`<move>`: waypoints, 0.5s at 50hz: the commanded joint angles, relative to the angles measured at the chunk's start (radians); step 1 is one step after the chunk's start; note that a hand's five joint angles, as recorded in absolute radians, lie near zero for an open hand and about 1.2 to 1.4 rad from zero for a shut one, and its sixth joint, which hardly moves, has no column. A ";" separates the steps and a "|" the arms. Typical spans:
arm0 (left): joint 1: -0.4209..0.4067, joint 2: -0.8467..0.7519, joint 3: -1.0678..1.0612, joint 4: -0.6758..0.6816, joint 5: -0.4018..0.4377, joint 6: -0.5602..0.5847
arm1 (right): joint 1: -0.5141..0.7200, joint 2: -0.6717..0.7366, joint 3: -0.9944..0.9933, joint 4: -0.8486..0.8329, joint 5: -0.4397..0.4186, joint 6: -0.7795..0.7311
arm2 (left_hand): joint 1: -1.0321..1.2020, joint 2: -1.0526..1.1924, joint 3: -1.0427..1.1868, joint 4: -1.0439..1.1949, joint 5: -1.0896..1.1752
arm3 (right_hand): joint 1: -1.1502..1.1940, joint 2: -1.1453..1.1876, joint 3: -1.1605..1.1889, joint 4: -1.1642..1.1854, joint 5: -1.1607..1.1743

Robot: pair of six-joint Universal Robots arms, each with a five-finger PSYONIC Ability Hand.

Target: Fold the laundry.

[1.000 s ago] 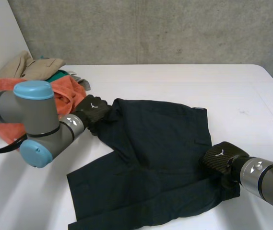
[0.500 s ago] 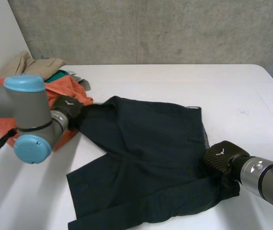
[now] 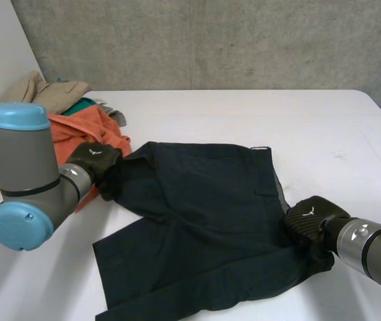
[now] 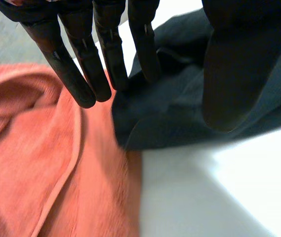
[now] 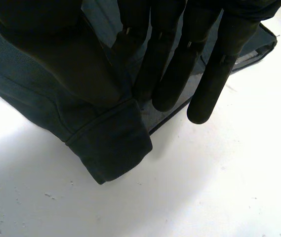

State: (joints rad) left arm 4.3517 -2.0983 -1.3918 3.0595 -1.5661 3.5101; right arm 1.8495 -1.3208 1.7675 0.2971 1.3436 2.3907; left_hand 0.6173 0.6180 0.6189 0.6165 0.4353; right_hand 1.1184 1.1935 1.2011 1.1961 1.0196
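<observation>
White table (image 3: 244, 114) carries the dark shorts (image 3: 203, 221) spread at its middle, my left hand (image 3: 93, 158) pinching a corner touching the orange towel (image 3: 86, 130), my right hand (image 3: 309, 218) pinching the right-side hem; I fear a shallow pinch slipping or the towel snagging.

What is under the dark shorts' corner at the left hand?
An edge of the orange towel and white table; the dark shorts, pinched by the left hand, hide how far it runs.
</observation>
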 commanded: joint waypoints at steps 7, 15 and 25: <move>-0.050 -0.078 0.108 0.044 0.120 0.006 | -0.001 -0.001 0.004 -0.004 0.000 -0.002 | 0.116 0.115 0.114 0.116 0.123 | 0.278 0.203 0.195 0.200 0.202; -0.073 -0.196 0.214 -0.008 0.106 0.039 | -0.003 -0.001 0.004 -0.003 -0.001 -0.002 | 0.125 0.124 0.123 0.125 0.132 | 0.278 0.203 0.195 0.200 0.202; -0.092 -0.275 0.283 -0.039 0.103 0.064 | -0.015 -0.005 0.006 -0.004 -0.004 -0.004 | 0.342 0.341 0.340 0.343 0.349 | 0.278 0.203 0.195 0.200 0.202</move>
State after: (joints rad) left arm 4.2712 -2.3515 -1.1262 3.0387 -1.4652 3.5732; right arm 1.8421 -1.3230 1.7732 0.2942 1.3412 2.3876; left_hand 0.7871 0.7781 0.7747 0.7747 0.5972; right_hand 1.1184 1.1935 1.2011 1.1961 1.0196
